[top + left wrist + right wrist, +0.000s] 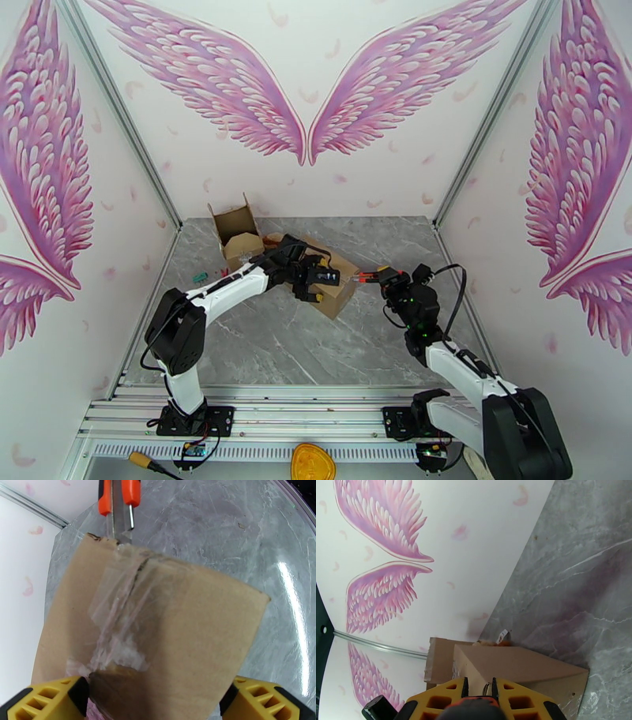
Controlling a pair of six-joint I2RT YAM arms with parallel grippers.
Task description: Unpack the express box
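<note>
At the box [166, 630] edge, cutter [120, 507] touches tape [118, 610].

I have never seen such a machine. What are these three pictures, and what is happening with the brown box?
These are two robot arms fixed at the near edge of a grey marble table. One picture comes from a camera above and behind the arms; the other two come from small cameras on the wrists, so the yellow fingers at the bottom edge belong to the arm itself.

The left gripper stands open around a sealed cardboard box, one finger on each side. The right gripper is shut on an orange-handled cutter, whose blade touches the clear tape at the box's right edge. Behind lies a second box, already opened.
</note>
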